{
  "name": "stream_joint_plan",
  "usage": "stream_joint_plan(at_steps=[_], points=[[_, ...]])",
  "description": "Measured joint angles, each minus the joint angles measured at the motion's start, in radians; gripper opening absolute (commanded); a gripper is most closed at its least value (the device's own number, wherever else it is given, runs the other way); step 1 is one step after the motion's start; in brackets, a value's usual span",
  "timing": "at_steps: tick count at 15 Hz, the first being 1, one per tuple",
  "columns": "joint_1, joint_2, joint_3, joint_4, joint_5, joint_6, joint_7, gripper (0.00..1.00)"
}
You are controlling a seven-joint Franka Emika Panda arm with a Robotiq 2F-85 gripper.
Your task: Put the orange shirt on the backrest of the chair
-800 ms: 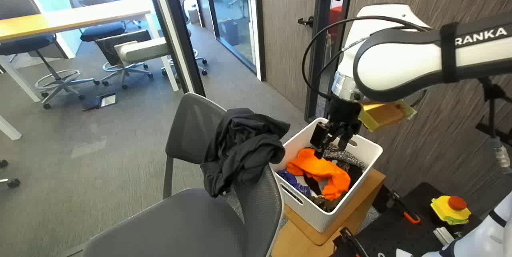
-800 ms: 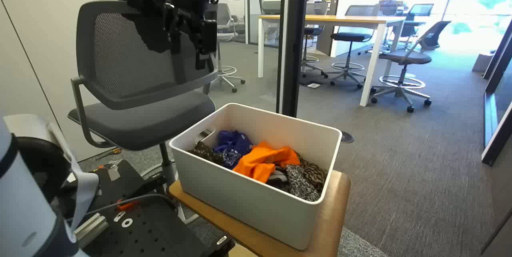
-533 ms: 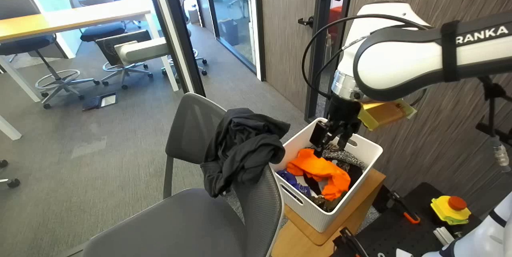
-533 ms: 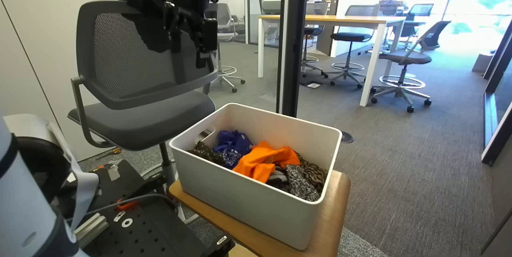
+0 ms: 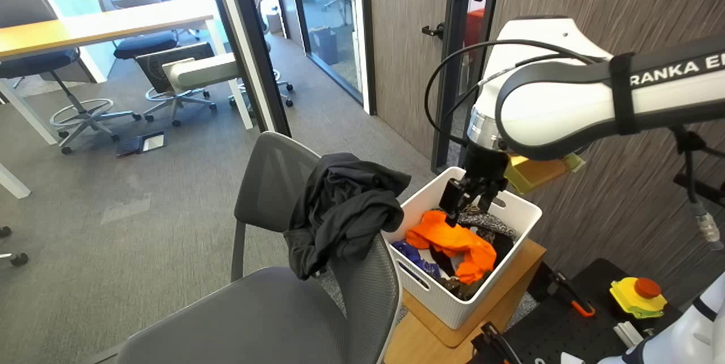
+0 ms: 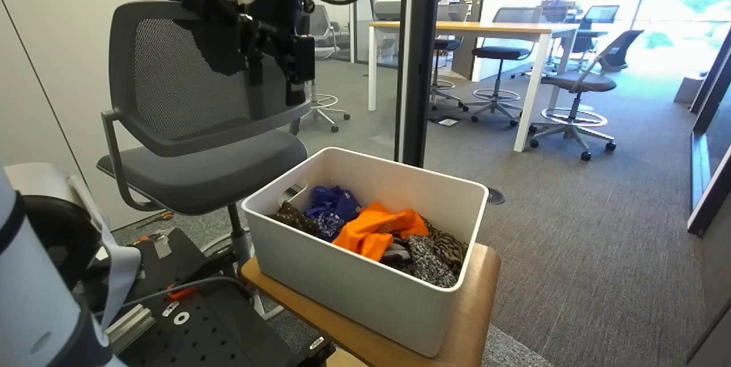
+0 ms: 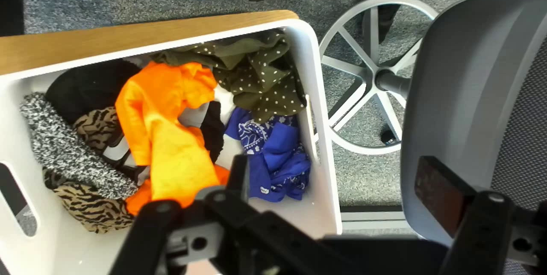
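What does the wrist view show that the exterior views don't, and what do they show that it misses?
Only the wrist view shows the spokes inside the foot ring of the near chair. Only the exterior views show the black cloth draped over that chair's backrest, the arm and the far table. Wrist and exterior views all show the bin, the orange shirt and blue cloth lying in it, and the end effector.

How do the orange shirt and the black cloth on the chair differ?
The shirt is bright orange; the cloth is black. The shirt lies inside the bin; the cloth drapes over the backrest. Both are rumpled, and the gripper holds neither.
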Motion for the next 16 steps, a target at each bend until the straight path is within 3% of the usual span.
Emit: stream_joint_plan(at_steps=[8, 16], points=[[-0.071, 0.227, 0.0, -0.026, -0.226, 0.292, -0.053, 1.0], [-0.118, 0.492, -0.095, 0.035, -0.233, 0.397, -0.244, 1.0]])
